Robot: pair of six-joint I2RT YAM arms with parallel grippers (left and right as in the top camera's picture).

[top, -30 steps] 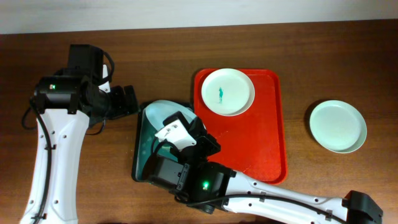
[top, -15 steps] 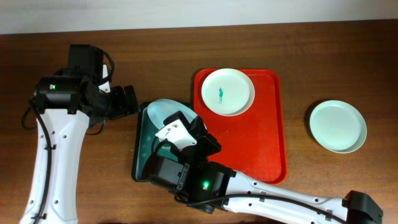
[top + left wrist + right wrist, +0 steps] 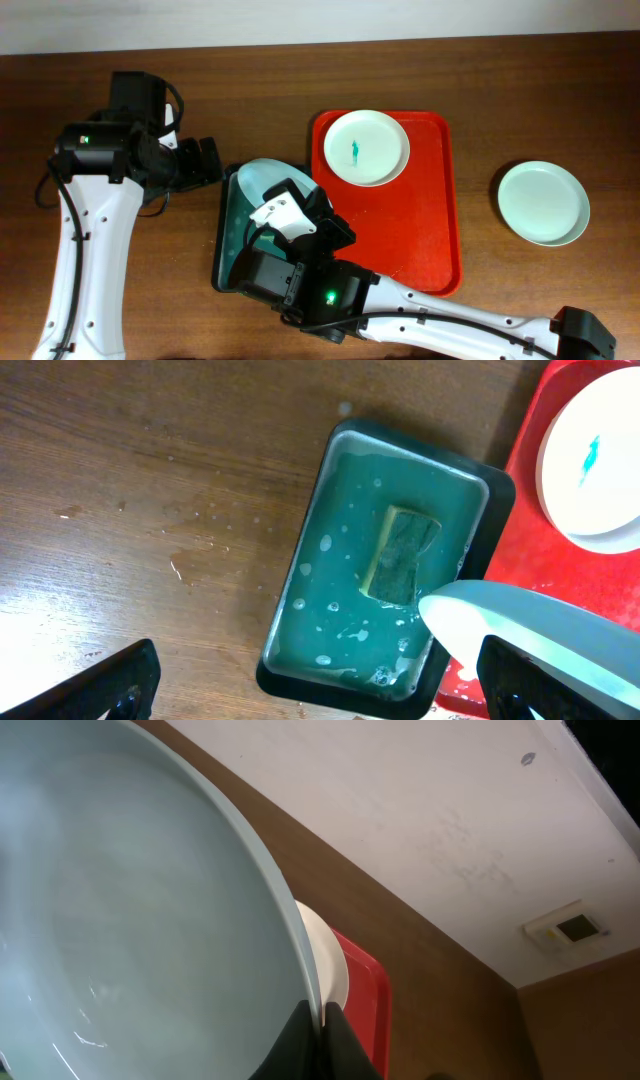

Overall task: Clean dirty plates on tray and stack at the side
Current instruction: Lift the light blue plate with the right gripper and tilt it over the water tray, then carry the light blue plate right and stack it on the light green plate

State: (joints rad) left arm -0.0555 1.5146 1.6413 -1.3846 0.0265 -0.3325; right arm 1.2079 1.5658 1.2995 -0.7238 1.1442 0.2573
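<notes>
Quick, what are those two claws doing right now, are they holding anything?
The left gripper is open, holding nothing.
The right gripper is closed on the rim of a plate.

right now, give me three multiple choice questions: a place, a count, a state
1. Where is the smeared plate? A on the red tray; B in the basin; C on bare table
2. How many plates show? A two; B three; C four
3. The right jaws are: A open; B shut on a plate; C shut on the sponge
1 A, it lies on the tray. 2 B, the smeared plate, a clean plate on the table, a held plate above the basin. 3 B, its rim is pinched between them.
</notes>
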